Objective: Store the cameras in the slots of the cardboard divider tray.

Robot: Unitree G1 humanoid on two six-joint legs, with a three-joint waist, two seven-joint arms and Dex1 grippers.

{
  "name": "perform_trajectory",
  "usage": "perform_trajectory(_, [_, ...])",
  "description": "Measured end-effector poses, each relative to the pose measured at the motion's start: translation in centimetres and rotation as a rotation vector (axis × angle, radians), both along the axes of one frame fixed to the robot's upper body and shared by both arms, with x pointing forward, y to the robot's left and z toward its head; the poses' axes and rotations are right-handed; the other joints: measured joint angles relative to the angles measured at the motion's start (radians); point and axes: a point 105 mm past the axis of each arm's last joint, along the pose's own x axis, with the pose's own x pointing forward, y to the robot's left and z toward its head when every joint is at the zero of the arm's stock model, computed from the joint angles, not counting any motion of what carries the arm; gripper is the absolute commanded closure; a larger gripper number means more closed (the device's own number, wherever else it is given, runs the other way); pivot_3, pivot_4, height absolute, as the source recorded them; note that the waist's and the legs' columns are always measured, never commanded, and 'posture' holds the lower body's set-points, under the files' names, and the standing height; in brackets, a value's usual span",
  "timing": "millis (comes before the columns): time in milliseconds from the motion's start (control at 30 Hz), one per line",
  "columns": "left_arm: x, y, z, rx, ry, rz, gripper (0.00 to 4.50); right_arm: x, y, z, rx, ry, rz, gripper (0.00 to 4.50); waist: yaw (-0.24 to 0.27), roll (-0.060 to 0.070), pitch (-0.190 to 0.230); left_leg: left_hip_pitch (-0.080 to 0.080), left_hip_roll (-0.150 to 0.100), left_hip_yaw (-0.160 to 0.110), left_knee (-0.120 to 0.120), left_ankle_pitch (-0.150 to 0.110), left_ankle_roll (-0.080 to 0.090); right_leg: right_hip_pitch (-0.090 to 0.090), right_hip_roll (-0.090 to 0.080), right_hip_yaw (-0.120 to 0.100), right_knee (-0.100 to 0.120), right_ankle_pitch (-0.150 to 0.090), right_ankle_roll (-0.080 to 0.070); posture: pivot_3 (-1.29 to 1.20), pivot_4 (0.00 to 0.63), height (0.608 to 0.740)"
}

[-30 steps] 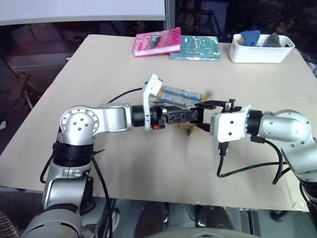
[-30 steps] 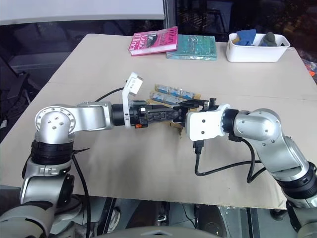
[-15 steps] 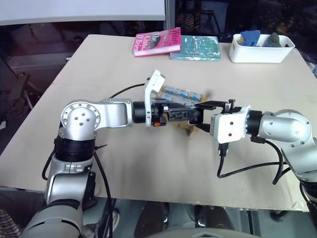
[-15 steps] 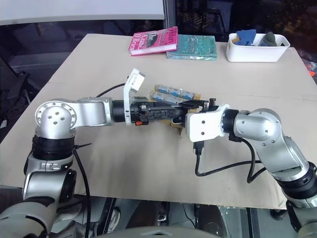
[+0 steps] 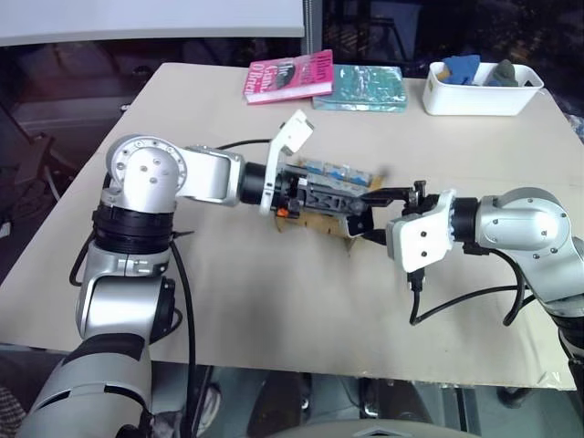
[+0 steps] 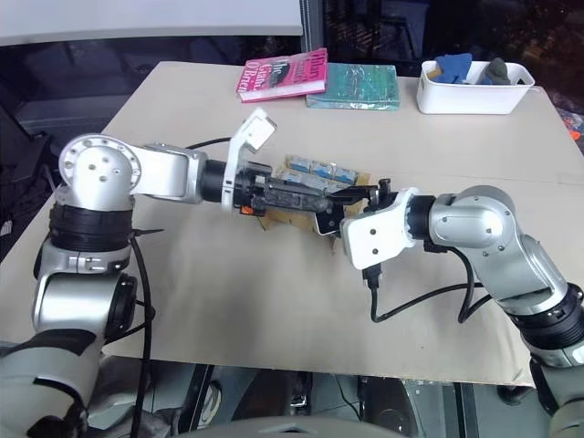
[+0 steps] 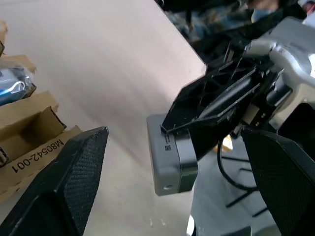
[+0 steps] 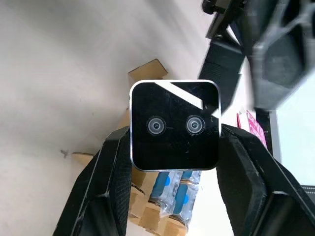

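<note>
While the right gripper is pinching a camera just beside the tray, the left gripper, spread wide, is closing in to take it, leaving slotting to come.

1. cardboard tray mostly hidden behind the left gripper; slot count can't be read
2. cameras in the tray partly covered; number unclear
3. white tub contents too small to identify
4. book title illegible
</note>
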Motion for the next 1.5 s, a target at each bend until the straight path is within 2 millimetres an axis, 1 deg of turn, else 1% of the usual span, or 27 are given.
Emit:
perform_trajectory(167, [-0.1,-0.2,-0.6,0.011,-0.011,-0.001,0.00,0.3,-0.2,-0.1,0.018,0.039,-0.042,2.59,0.000,0.000,0.000,0.000,0.000,0.000,0.000,0.000,0.000,0.000,-0.001,0.000,0.000,0.000,0.000,0.00,0.150,0.740])
perform_trajectory(267, [0.0,-0.3,-1.7,0.030,-0.007,0.021,0.00,0.4,-0.3,-0.3,0.033,0.074,-0.078,2.59,0.000,0.000,0.000,0.000,0.000,0.000,0.000,0.000,0.000,0.000,-0.001,0.000,0.000,0.000,0.000,0.00,0.150,0.740])
perform_trajectory(467, [0.4,-0.1,-1.7,0.026,-0.039,0.063,0.00,0.3,-0.5,-0.4,0.054,0.116,-0.110,2.59,0.001,0.000,0.000,0.000,0.000,0.000,0.000,0.000,0.000,0.000,-0.001,0.000,0.001,0.000,0.000,0.00,0.150,0.740])
perform_trajectory(500, [0.5,-0.2,-1.7,0.023,-0.042,0.067,0.51,0.3,-0.6,-0.4,0.058,0.119,-0.115,2.59,0.001,0.000,0.000,0.000,0.000,0.000,0.001,0.000,0.000,0.000,-0.001,0.000,0.001,0.000,0.000,0.00,0.150,0.740])
perform_trajectory(533, [0.5,-0.3,-1.7,0.020,-0.043,0.068,0.77,0.4,-0.7,-0.2,0.064,0.122,-0.122,2.59,0.001,0.000,0.000,0.000,0.000,0.000,0.001,0.000,0.000,0.000,-0.001,0.000,0.001,0.000,0.000,0.00,0.150,0.740])
perform_trajectory(600, [0.5,-0.6,-1.7,0.012,-0.043,0.066,1.65,0.4,-0.7,-0.1,0.072,0.130,-0.127,2.59,0.001,0.000,0.000,0.000,0.000,0.000,0.001,0.000,0.000,0.000,-0.001,0.000,0.001,0.000,0.000,0.00,0.150,0.740])
perform_trajectory(733, [0.3,-0.9,-1.5,-0.013,-0.040,0.050,3.49,0.5,-0.7,-0.1,0.087,0.147,-0.147,2.59,0.000,0.000,0.000,0.000,0.000,0.000,0.001,0.000,0.000,0.000,-0.001,0.000,0.001,0.000,0.000,0.00,0.150,0.740])
perform_trajectory(767, [0.3,-0.8,-1.4,-0.022,-0.037,0.053,3.77,0.4,-0.6,0.0,0.093,0.140,-0.150,2.59,0.000,0.000,0.000,0.000,0.000,0.000,0.001,0.000,0.000,0.000,-0.001,0.000,0.001,0.000,0.000,0.00,0.150,0.740])
perform_trajectory(900, [0.3,-0.6,-1.3,-0.037,-0.035,0.059,3.76,0.5,-0.4,0.0,0.121,0.163,-0.169,2.59,0.000,0.000,0.000,0.000,0.000,0.000,0.001,0.000,0.000,0.000,-0.001,0.000,0.001,0.000,0.000,0.00,0.150,0.740])
perform_trajectory(967, [0.4,-0.5,-1.4,-0.052,-0.032,0.071,3.76,0.4,-0.4,0.0,0.148,0.203,-0.193,2.59,0.000,0.000,0.000,0.000,0.000,0.000,0.001,0.000,0.000,0.000,-0.001,0.000,0.001,0.000,0.000,0.00,0.150,0.740])
perform_trajectory(1000, [0.6,-0.4,-1.4,-0.059,-0.038,0.080,3.76,0.5,-0.3,0.0,0.178,0.232,-0.207,1.50,0.000,0.000,0.000,0.000,0.000,0.000,0.001,0.000,0.000,0.000,-0.001,0.000,0.001,0.000,0.000,0.00,0.150,0.740])
perform_trajectory(1033, [0.7,-0.4,-1.5,-0.053,-0.047,0.091,3.76,0.5,-0.2,0.2,0.207,0.248,-0.208,1.28,0.001,0.000,0.000,0.000,0.000,0.000,0.001,0.000,0.000,0.000,-0.001,0.000,0.001,0.000,0.000,0.00,0.150,0.740])
perform_trajectory(1100, [1.1,0.0,-1.7,-0.043,-0.076,0.113,3.76,0.2,-0.2,0.6,0.273,0.293,-0.220,0.27,0.000,0.000,0.000,0.000,0.000,0.000,0.001,0.000,0.000,0.000,-0.001,0.000,0.001,0.000,0.000,0.00,0.150,0.740])
perform_trajectory(1133, [1.3,0.5,-1.8,-0.020,-0.100,0.125,3.76,0.1,-0.3,0.6,0.285,0.302,-0.233,0.02,0.000,0.000,0.000,0.000,0.000,0.000,0.001,0.000,0.000,0.000,-0.001,0.000,0.001,0.000,0.000,0.00,0.150,0.740])
perform_trajectory(1200, [1.7,1.1,-2.0,0.016,-0.148,0.134,3.76,0.2,-0.9,0.3,0.304,0.313,-0.273,0.02,0.002,0.000,0.000,0.000,0.000,0.000,0.000,0.000,0.000,0.000,-0.001,0.000,0.001,0.000,0.000,0.00,0.150,0.740])
perform_trajectory(1233, [2.2,1.7,-2.2,0.056,-0.189,0.142,3.76,0.2,-1.5,-0.1,0.319,0.327,-0.310,0.02,0.002,0.000,0.000,0.000,0.000,0.000,0.000,0.000,0.000,0.000,-0.001,0.000,0.001,0.000,0.000,0.00,0.150,0.740])
perform_trajectory(1300, [2.8,2.5,-2.6,0.094,-0.226,0.118,3.76,0.1,-2.5,-0.7,0.340,0.348,-0.365,0.02,0.003,0.000,0.000,0.000,-0.001,0.001,0.000,0.000,0.000,0.000,-0.001,0.000,0.001,0.000,0.000,0.00,0.150,0.740])
perform_trajectory(1333, [3.2,2.4,-2.6,0.116,-0.250,0.083,3.76,-0.2,-3.1,-0.8,0.353,0.352,-0.389,0.02,0.006,-0.001,0.000,0.000,-0.001,0.000,0.000,0.000,0.000,0.000,0.000,-0.001,0.001,0.000,0.000,0.00,0.150,0.740])
perform_trajectory(1433, [4.6,2.8,-2.2,0.188,-0.330,-0.003,3.76,-1.4,-4.3,-1.8,0.367,0.390,-0.439,0.02,0.010,-0.001,0.001,-0.001,-0.002,0.000,0.000,0.000,0.000,0.000,0.001,-0.001,0.000,0.000,0.000,0.00,0.150,0.740])
perform_trajectory(1500, [5.5,3.1,-1.7,0.238,-0.383,-0.056,3.76,-1.8,-4.6,-2.3,0.380,0.413,-0.467,0.02,0.005,-0.001,0.001,-0.001,-0.001,0.001,0.000,0.000,0.000,-0.001,0.001,0.000,0.000,0.000,0.000,0.00,0.150,0.740])
